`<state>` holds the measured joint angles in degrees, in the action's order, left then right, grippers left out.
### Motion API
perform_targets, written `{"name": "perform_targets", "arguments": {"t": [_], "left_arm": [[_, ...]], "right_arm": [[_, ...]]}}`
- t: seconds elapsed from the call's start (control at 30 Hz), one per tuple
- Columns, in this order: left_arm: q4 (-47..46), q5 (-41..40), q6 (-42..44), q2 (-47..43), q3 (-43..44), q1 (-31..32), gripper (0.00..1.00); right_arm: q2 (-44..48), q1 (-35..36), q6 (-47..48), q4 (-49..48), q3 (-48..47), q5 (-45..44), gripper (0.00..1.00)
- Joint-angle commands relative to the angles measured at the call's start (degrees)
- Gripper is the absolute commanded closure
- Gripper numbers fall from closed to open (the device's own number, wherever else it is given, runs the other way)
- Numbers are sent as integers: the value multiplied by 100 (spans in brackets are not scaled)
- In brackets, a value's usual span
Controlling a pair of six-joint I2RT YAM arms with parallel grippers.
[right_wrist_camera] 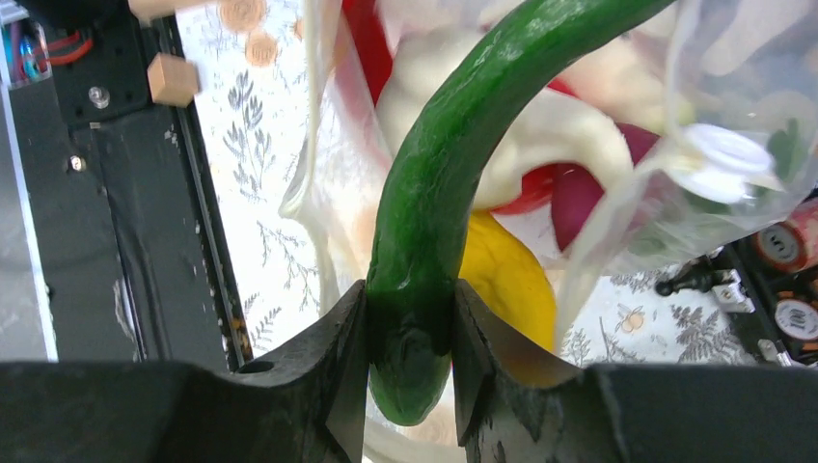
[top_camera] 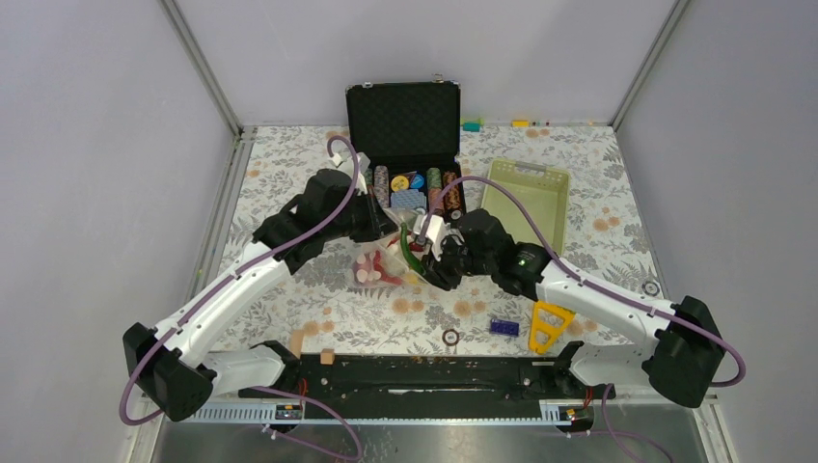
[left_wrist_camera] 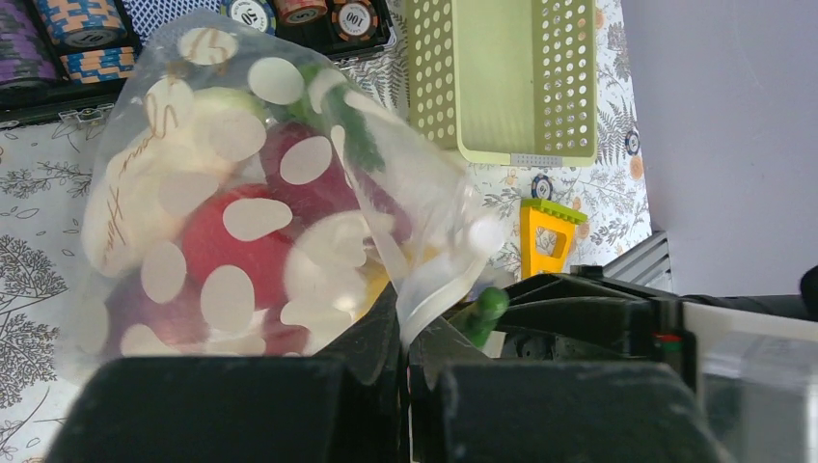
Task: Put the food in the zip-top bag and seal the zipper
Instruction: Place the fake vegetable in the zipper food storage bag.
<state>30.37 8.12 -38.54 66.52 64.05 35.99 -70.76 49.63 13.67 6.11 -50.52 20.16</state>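
The clear zip-top bag [top_camera: 371, 265] with white dots hangs at the table's middle, holding red, white, yellow and purple toy food [left_wrist_camera: 231, 241]. My left gripper [left_wrist_camera: 405, 318] is shut on the bag's mouth edge and holds it up; it sits at the bag's far side in the top view [top_camera: 386, 224]. My right gripper [right_wrist_camera: 410, 328] is shut on a long curved green toy cucumber [right_wrist_camera: 453, 164], whose far end reaches into the bag's mouth [right_wrist_camera: 617, 116]. In the top view the right gripper [top_camera: 424, 253] is beside the bag's right side. The zipper strip is too faint to tell.
An open black case [top_camera: 405, 154] of poker chips stands behind the bag. A pale green basket [top_camera: 526, 198] lies to the right. A yellow triangular piece [top_camera: 550, 326], a purple block [top_camera: 504, 328] and a small wooden cube [top_camera: 327, 357] lie near the front edge.
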Motion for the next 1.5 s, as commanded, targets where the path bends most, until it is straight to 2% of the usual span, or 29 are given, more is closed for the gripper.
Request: {"name": "perform_targets", "arguments": {"t": [0.0, 0.2, 0.43, 0.63, 0.8, 1.1, 1.2, 1.47], "left_arm": [[-303, -152, -100, -60, 179, -33, 100], [-251, -79, -98, 6, 229, -35, 100], [-119, -113, -42, 102, 358, -32, 100], [-114, 21, 16, 142, 428, -25, 100], [-171, 132, 127, 99, 465, 14, 100], [-166, -265, 457, -109, 416, 460, 100], [-170, -407, 467, -109, 337, 511, 100], [-362, -221, 445, -121, 59, 647, 100]], "right_arm": [[156, 98, 445, 615, 130, -85, 71], [128, 109, 479, 1159, -98, -190, 70], [-252, 194, 857, 2247, -453, -358, 77], [-368, 249, 920, 2758, -675, -431, 80], [-988, 249, 221, 3475, -1457, -982, 85], [-904, 245, -1471, 3479, -1930, -2208, 81], [-742, 187, -2437, 3201, -2032, -2252, 83], [-340, 168, -4730, 1735, -1551, -2455, 87]]}}
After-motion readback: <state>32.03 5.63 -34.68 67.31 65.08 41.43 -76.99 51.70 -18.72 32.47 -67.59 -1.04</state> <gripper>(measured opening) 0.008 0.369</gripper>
